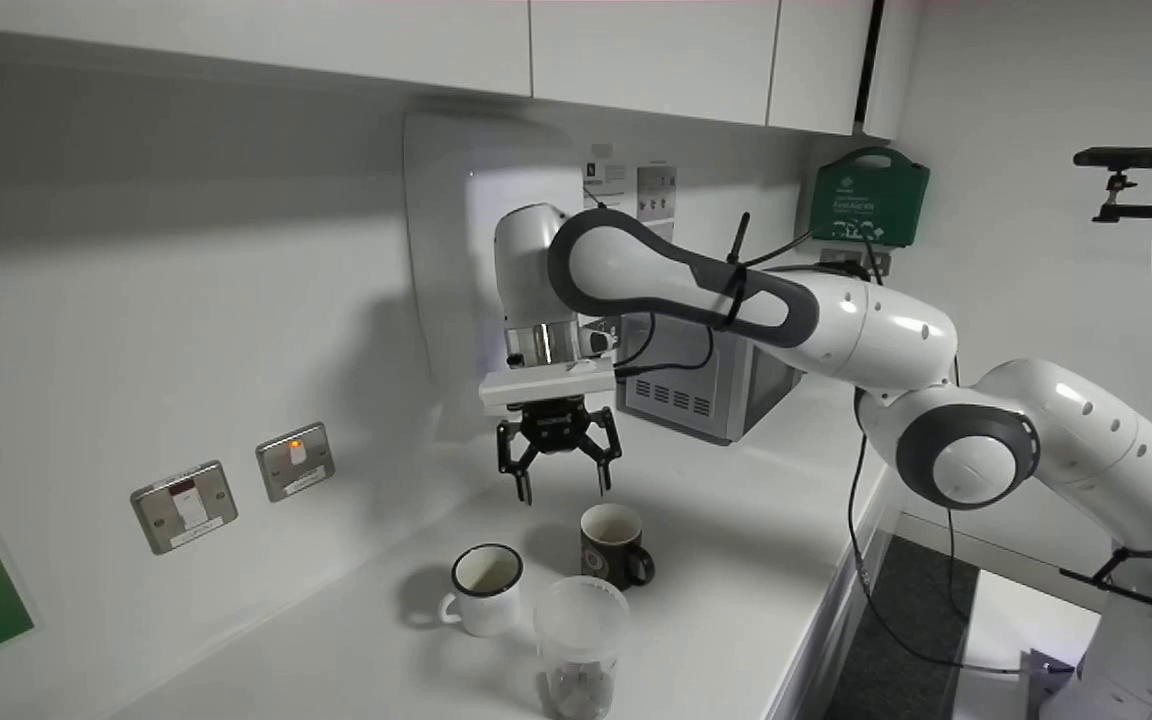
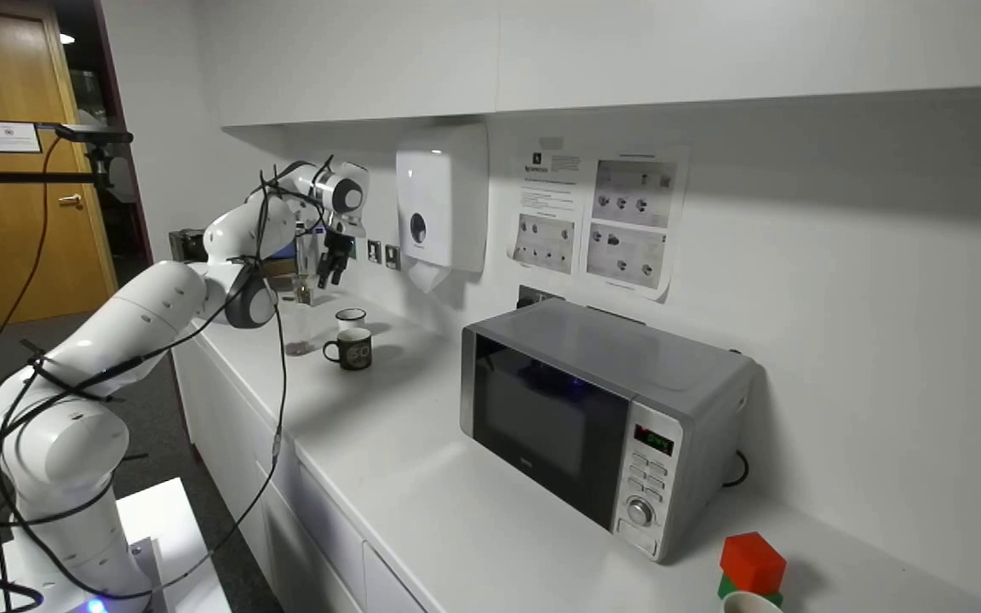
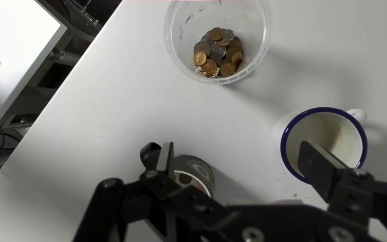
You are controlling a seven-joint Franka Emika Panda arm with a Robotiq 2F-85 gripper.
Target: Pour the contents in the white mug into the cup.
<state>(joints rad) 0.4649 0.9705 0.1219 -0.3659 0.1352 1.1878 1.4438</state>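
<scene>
The white mug, dark-rimmed with a loop handle, stands upright on the counter; in both exterior views it shows too. What I see of its inside is pale wall, partly hidden behind a finger. Close by stands the translucent handleless cup, with a heap of coins in its bottom in the wrist view. My gripper hangs above the counter with fingers spread wide and nothing between them. In the wrist view, one finger overlaps the white mug and the other a dark mug, without visible contact.
The dark mug has round brown pieces inside, partly hidden by the gripper. A microwave stands further along the counter. Red and green blocks sit past it. Wall and overhead cupboards bound the space; the counter's front edge drops off.
</scene>
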